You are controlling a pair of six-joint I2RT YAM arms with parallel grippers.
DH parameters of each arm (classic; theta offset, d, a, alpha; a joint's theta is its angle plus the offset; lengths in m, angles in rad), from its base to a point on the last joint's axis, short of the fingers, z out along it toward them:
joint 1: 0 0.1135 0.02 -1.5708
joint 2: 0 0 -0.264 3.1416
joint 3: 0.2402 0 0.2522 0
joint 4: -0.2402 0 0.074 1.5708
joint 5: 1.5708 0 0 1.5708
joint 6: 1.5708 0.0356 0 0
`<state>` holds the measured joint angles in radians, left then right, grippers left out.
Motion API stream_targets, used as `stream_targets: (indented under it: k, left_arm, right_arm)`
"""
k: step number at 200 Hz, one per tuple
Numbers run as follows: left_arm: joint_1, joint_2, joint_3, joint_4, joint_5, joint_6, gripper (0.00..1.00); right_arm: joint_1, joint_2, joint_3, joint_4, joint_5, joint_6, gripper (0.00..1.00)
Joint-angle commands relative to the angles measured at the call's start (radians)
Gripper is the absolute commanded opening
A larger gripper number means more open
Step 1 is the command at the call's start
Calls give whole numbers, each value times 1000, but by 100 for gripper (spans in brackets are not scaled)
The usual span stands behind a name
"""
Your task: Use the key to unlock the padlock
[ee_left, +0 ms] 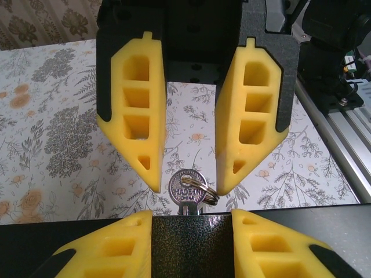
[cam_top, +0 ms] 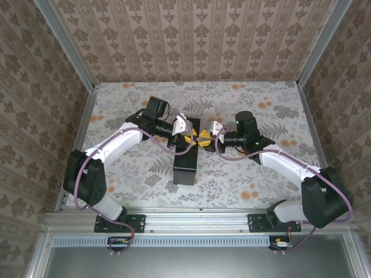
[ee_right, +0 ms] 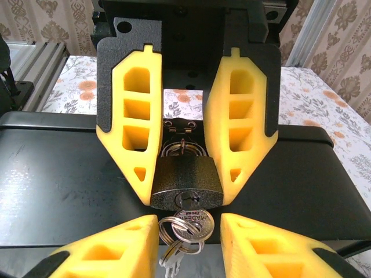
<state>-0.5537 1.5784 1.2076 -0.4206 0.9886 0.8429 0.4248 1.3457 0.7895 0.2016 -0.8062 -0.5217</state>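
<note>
Right wrist, padlock [ee_right: 186,182] held tipped over, long axis roughly level, key [ee_right: 188,223] inserted in the end facing the right gripper

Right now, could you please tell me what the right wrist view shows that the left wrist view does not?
Right wrist view, not left: the shackle hooked through a hasp, and what looks like a second key hanging from the ring. Left wrist view, not right: the right arm behind its gripper. Both: the left gripper shut on the padlock, the key in it, and the right gripper open on either side of the key's head.
</note>
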Motion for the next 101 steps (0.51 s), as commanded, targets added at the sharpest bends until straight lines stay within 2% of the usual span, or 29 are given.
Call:
stream_targets:
  k: [1, 56, 101]
  left_arm:
    - [11, 10, 61, 18, 84, 30, 9]
    - [12, 18, 61, 16, 90, 29, 9]
    - [17, 16, 61, 16, 93, 30, 9]
  right_arm:
    - [8, 8, 38, 3, 17, -24, 31]
    - [18, 3, 49, -26, 22, -31, 23]
    - [32, 0, 80, -116, 27, -38, 19]
